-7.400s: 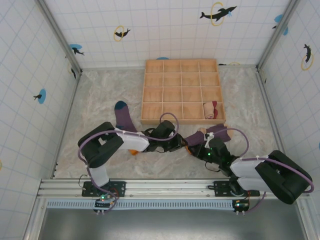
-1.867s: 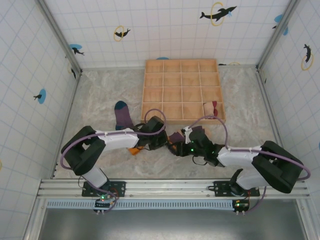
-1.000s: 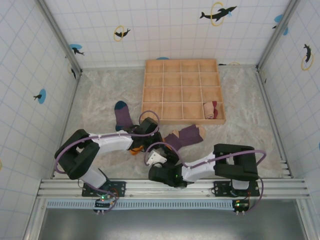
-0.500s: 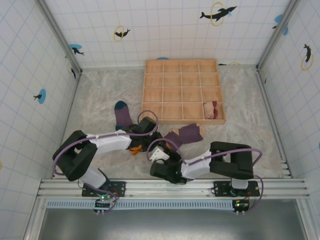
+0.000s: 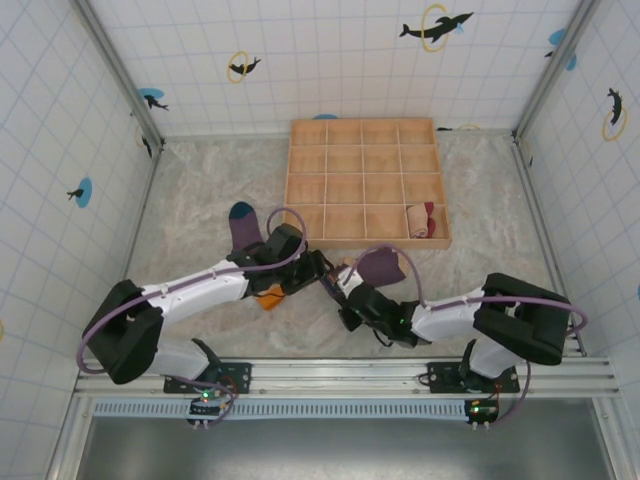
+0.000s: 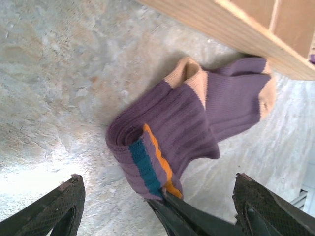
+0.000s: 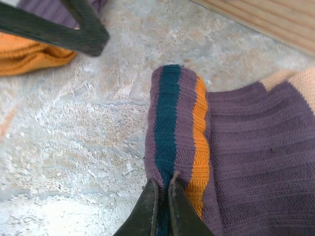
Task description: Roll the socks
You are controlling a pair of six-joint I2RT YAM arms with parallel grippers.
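right pincer is pinching the purple sock at its striped cuff by the wooden tray, probably to start the roll; left pincer hangs wide open beside it.

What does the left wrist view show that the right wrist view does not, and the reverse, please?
Left wrist view: the purple ribbed knit sock runs out to its tan toe, ahead of the open left gripper. Right wrist view: the orange knit cuff of another sock, top left. Both: the purple sock's teal-and-orange striped fold, pinched by the shut right gripper, and the light wooden tray's edge.
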